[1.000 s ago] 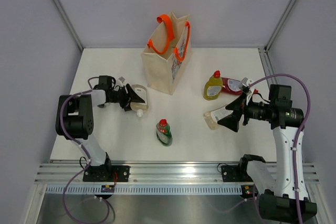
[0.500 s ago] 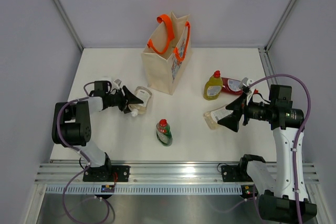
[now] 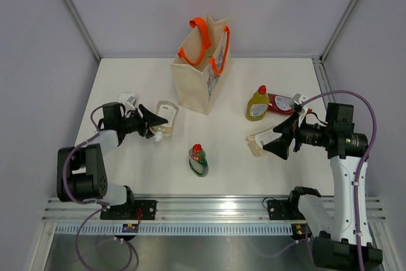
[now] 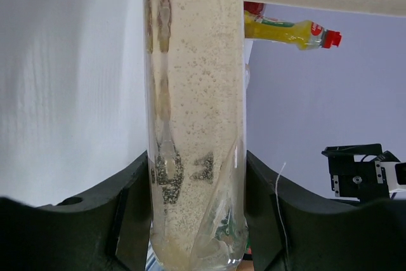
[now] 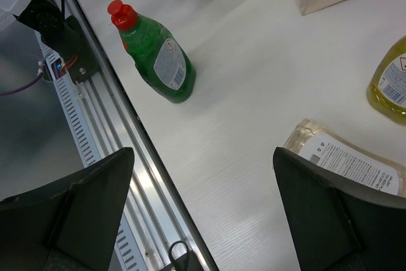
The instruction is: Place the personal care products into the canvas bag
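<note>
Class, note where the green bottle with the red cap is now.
In the top view, the green bottle sits near the front centre of the table, in front of the canvas bag and right of the clear bottle held by the left gripper.

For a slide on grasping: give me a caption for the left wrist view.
Left gripper, jaws pressing both sides of a clear bottle of pale bubbly liquid; yellow-green bottle beyond.

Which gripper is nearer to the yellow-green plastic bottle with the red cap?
The right. The right gripper is open just nearward of the yellow-green plastic bottle; the left gripper, shut on a clear plastic bottle, lies far off to its left.
</note>
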